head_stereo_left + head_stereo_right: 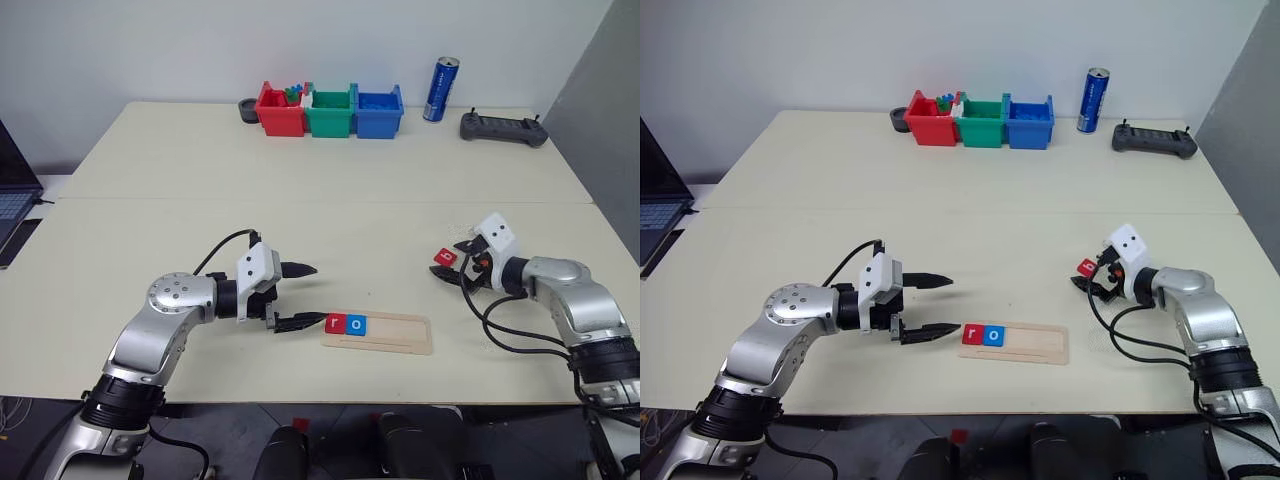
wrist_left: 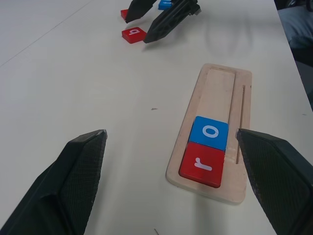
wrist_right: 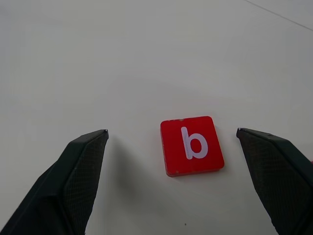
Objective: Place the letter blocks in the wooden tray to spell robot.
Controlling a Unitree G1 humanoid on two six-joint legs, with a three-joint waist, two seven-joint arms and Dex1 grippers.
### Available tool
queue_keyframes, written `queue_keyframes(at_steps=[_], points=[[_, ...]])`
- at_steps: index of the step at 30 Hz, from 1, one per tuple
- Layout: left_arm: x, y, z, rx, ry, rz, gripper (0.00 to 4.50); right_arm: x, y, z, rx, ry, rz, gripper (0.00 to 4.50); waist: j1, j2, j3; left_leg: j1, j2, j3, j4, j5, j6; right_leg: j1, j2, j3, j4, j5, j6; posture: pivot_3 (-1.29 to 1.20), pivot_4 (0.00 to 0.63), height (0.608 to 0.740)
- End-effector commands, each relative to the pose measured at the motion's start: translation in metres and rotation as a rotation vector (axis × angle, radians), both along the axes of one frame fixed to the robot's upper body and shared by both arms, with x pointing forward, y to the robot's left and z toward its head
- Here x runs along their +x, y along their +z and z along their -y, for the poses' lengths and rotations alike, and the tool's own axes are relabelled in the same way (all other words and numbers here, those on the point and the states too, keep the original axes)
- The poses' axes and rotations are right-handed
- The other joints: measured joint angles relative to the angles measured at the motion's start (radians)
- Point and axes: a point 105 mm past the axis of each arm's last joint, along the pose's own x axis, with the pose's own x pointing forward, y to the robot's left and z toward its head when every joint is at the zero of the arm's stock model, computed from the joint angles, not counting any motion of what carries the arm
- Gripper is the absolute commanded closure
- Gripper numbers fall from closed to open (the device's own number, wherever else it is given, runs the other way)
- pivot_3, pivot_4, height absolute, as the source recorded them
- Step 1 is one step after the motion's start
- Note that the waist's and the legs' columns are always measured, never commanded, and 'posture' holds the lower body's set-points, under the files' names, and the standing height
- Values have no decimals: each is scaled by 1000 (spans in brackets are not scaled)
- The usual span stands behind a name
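The tray (image 1: 378,333) lies flat near the front edge of the counter (image 1: 330,215), its long side running left to right. Two blocks sit in its groove at the left end, touching each other: a red r (image 1: 333,322) outermost and a blue o (image 1: 356,324) just right of it; the remainder of the groove is bare wood. A red b (image 3: 191,145) lies flat on the counter, behind the tray's right end and slightly to the right of it, letter up, between the spread fingers of the right end effector (image 1: 455,270), which is released and touches nothing. In the left wrist view a red block lies just beyond the b and a blue one farther off, partly hidden by those fingers. The left end effector (image 1: 298,296) hangs just left of the tray's left end, pointing right, its two fingers wide apart and grasping nothing. At the far edge of the counter stand a red bin (image 1: 280,112), a green bin (image 1: 330,113) and a blue bin (image 1: 379,113) in a row, with a blue can (image 1: 441,89) and a dark controller (image 1: 503,127) to their right.
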Motion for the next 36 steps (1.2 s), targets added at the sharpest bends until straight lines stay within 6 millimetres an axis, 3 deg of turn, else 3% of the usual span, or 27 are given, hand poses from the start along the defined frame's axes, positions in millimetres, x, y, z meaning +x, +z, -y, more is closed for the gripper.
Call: queue_keyframes(at_steps=[1,3,10,15,19,25,30,34,36], points=[[-5,10,0,-4,-27,29,10,7,3,-3,-16,3,27,187,-2,0,0,0,0,0,0,0,0,0,0,0,0,0,0,0,150,740],[-6,9,-2,15,-33,24,0,10,0,-2,-16,-18,21,609,-4,0,0,0,0,0,0,0,0,0,0,0,0,0,0,0,150,740],[-7,3,-5,57,-42,28,0,10,-3,4,-25,-70,20,3010,-5,0,0,0,0,0,0,0,0,0,0,0,0,0,0,0,150,740],[-10,0,-3,63,-55,29,0,-7,9,18,-19,-214,95,3041,3,0,0,0,0,-1,0,0,0,0,0,-1,0,0,0,0,150,740],[-14,-2,-2,50,-72,18,0,-65,-4,21,14,-386,76,3041,20,1,-1,-4,0,-4,-1,0,0,-2,0,-4,0,-1,-1,0,150,740],[-14,-3,6,53,-117,30,0,-117,-24,5,76,-633,28,3041,18,2,-1,-3,0,-3,-1,0,0,-3,0,-2,1,-3,2,0,150,740],[-12,0,10,48,-131,34,0,-133,-37,-6,118,-770,-15,3041,16,1,-1,-1,1,-1,0,0,-1,-1,0,-1,1,-4,4,0,150,740],[-12,2,13,47,-136,37,0,-132,-43,-12,207,-834,-42,3041,14,1,-2,-1,1,-1,-1,0,-1,-1,1,-1,1,-4,4,0,150,740],[-11,2,13,48,-136,38,0,-130,-42,-12,227,-842,-39,2301,12,1,-2,-1,1,-1,-1,0,-1,-1,1,-1,1,-4,4,0,150,740]])
